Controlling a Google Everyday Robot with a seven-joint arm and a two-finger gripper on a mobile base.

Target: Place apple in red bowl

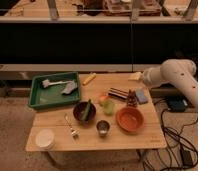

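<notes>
The apple [102, 97] is a small orange-yellow fruit near the middle of the wooden table [142, 137], just behind a light green cup [108, 107]. The red bowl [130, 119] stands at the front right with nothing visible in it. My gripper [143, 77] is at the end of the white arm [178, 75], over the table's back right corner. It is to the right of and behind the apple, apart from it.
A green tray [42, 100] with a couple of items stands at the left. A dark bowl [84, 111], a metal cup [103, 127], a fork [72, 128] and a white round container [44, 138] are at the front. A blue sponge [142, 96] and a dark bar [118, 93] lie behind the red bowl.
</notes>
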